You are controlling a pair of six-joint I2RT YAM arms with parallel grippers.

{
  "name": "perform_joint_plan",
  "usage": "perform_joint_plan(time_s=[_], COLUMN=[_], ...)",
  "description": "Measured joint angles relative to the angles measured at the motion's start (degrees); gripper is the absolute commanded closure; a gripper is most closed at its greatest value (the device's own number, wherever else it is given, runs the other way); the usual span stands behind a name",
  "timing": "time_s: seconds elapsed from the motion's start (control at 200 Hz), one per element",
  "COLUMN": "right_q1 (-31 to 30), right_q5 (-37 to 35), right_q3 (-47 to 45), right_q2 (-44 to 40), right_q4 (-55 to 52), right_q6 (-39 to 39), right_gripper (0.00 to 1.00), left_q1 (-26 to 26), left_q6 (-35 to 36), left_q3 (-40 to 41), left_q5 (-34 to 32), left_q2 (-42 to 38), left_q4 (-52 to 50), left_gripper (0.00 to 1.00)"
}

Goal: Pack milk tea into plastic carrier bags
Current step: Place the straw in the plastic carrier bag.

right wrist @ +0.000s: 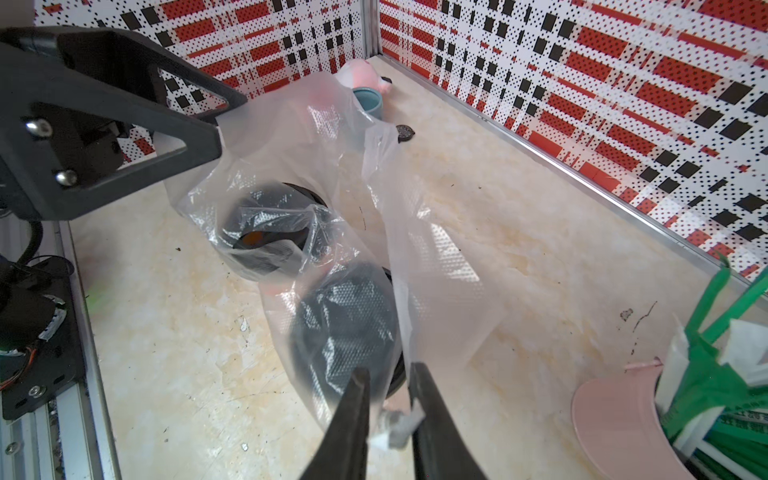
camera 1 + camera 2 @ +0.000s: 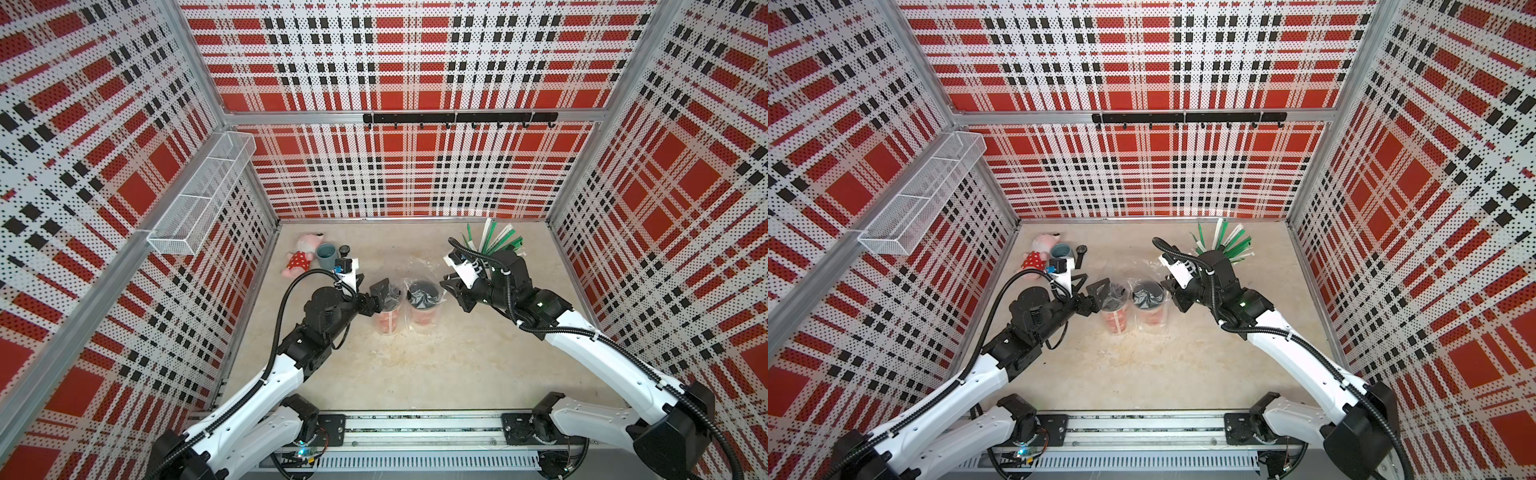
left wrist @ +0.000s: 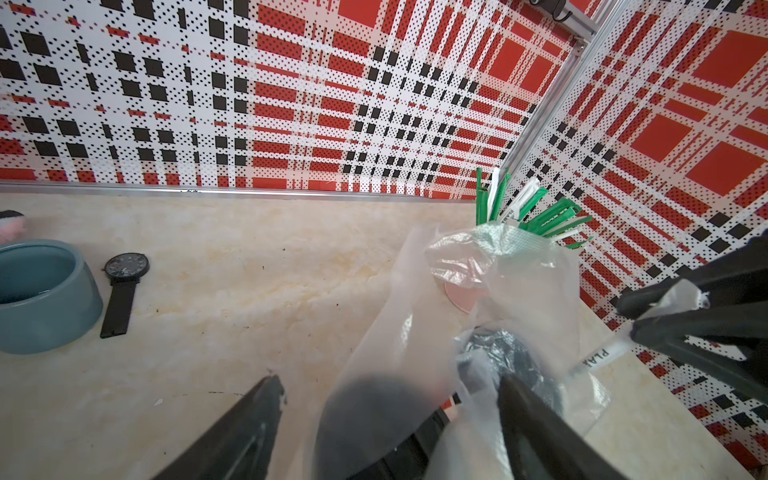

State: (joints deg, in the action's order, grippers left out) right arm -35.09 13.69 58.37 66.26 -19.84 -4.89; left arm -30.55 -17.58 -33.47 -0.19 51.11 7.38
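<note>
In both top views, a tall red paper cup with a black dome lid point(image 2: 387, 322) stands upright mid-counter point(image 2: 415, 374) inside a thin clear plastic carrier bag point(image 2: 392, 291), beside the left gripper point(image 2: 371, 287). Just beside it, a second cup point(image 2: 1152, 318) stands in a second bag point(image 2: 1148, 276), near the right gripper point(image 2: 1173, 291).

In the left wrist view, the left gripper's jaws stand wide apart on either side of the bagged lid. A squat grey-blue mug point(image 3: 41, 299) and a black wristwatch point(image 3: 124, 286) lie beyond.

In the right wrist view, the right gripper's jaws are a narrow slit apart with bag film between them. Whether they pinch it, I cannot tell.
</note>
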Motion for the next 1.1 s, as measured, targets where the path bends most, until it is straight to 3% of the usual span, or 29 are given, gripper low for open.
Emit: perform_joint_plan(time_s=[0.21, 0.576, 0.752, 0.862, 1.102], right_q1=[0.0, 0.0, 0.0, 0.0, 0.0], right_q5=[0.1, 1.3, 1.7, 1.8, 1.3], right_q3=[0.0, 0.2, 0.0, 0.0, -0.2], right_q2=[-2.0, 0.4, 1.7, 2.5, 1.1], right_q4=[0.0, -1.1, -0.8, -0.8, -0.5], right_q6=[0.1, -1.7, -2.5, -3.1, -3.2], right_gripper=[0.94, 0.96, 0.96, 0.83, 0.80], left_q1=[0.2, 0.2, 0.2, 0.3, 0.3], left_q6=[0.0, 0.0, 0.0, 0.0, 0.0], left_q3=[0.0, 0.0, 0.0, 0.0, 0.0], left_q5=[0.0, 0.5, 0.9, 0.9, 1.0], left_q2=[0.0, 0.5, 0.6, 0.6, 0.6], left_q4=[0.2, 0.7, 0.8, 0.8, 0.8], left_gripper=[0.16, 0.16, 0.16, 0.16, 0.16])
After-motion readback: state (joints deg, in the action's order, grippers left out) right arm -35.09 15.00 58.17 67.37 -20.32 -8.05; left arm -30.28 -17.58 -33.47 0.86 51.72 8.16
